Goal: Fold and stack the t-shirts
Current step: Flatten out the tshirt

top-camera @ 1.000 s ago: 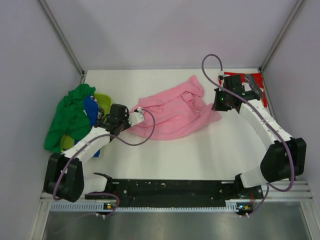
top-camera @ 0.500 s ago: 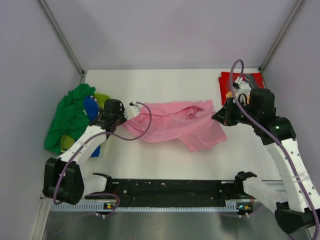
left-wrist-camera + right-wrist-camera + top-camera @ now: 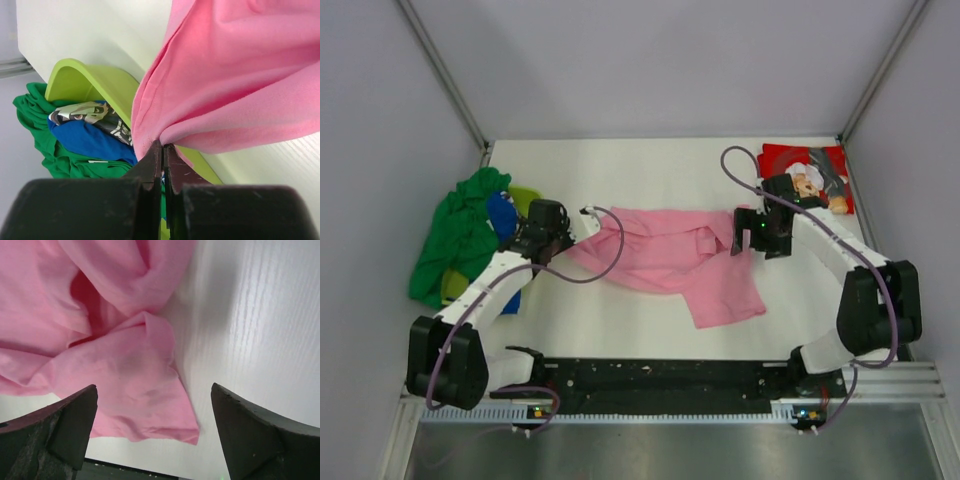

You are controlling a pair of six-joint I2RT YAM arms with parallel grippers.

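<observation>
Top external: right gripper [image 3: 742,232] has let go, jaws wide, at 3 o'clock of the pink t-shirt [image 3: 670,255], now spread on the table [image 3: 620,170] centre; left gripper [image 3: 162,146] still pinches its 9 o'clock edge, so probably ready for folding.

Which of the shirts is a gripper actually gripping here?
The pink t-shirt: the left gripper is shut on its edge. The right gripper is open above it; the green shirt and the red shirt lie apart.

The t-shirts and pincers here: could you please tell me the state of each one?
pink t-shirt: unfolded, rumpled.
left pincer: shut on the pink t-shirt's edge.
right pincer: open, holding nothing.
red t-shirt: folded flat, far right corner.
green t-shirt: crumpled in the left pile.
blue t-shirt: crumpled in that pile.
</observation>
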